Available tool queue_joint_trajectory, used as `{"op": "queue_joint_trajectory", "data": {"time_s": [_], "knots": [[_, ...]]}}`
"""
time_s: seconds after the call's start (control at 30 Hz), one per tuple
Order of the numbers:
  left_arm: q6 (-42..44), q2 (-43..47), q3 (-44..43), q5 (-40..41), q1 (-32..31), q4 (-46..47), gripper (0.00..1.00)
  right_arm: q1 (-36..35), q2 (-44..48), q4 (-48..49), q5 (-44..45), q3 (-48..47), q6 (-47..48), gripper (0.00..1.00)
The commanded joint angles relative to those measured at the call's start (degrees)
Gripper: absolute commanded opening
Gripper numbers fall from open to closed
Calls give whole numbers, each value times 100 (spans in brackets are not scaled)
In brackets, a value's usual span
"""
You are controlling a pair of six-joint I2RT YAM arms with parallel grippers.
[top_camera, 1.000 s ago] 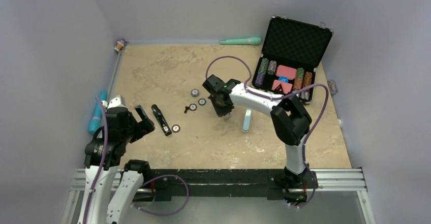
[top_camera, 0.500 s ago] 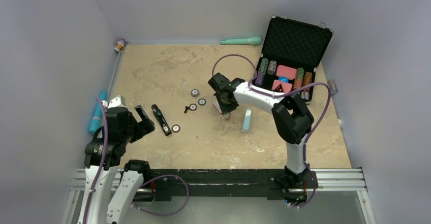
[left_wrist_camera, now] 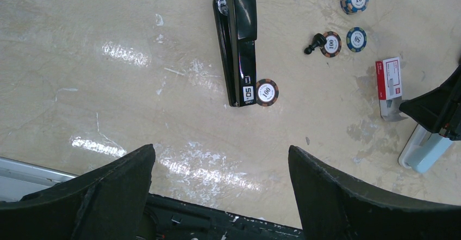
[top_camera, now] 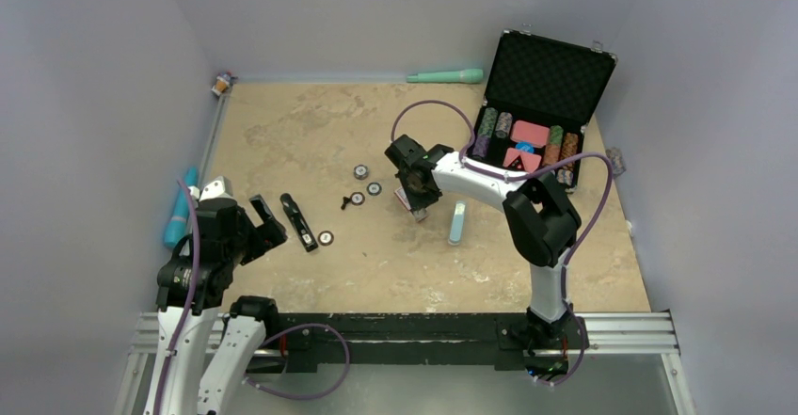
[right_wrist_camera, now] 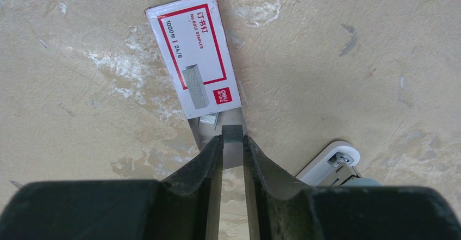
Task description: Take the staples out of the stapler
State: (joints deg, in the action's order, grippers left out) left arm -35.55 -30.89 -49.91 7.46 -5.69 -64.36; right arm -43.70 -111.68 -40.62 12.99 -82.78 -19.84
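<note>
The black stapler lies closed on the table, also in the left wrist view. My left gripper is open and empty, just left of it. My right gripper is shut on a short grey strip of staples in the right wrist view. It holds the strip over the open grey tray end of the red-and-white staple box. Another small piece of staples lies in that tray.
A light-blue stapler bar lies right of the box. Poker chips and a small black piece lie between the arms; one chip touches the stapler's end. An open chip case stands back right.
Over the last second my right gripper moved a little right and back to the staple box, uncovering the light-blue bar. The left arm and the black stapler have not moved.
</note>
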Motion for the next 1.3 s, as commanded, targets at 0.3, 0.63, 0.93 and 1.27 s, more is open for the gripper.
{"op": "queue_joint_trajectory", "data": {"time_s": [0.3,0.63,0.93,1.27], "knots": [[-51,-37,25,-43,-24,131,96,25,65,156,110,-13,94,32],[35,-107,15,-180,-29,208,100,36,367,-122,113,-379,77,36],[642,-453,80,-1198,-257,1168,100,157,1112,-148,-294,-13,-296,48],[874,-2508,-818,-3116,-270,2529,97,186,1610,102,-717,706,-765,40]]}}
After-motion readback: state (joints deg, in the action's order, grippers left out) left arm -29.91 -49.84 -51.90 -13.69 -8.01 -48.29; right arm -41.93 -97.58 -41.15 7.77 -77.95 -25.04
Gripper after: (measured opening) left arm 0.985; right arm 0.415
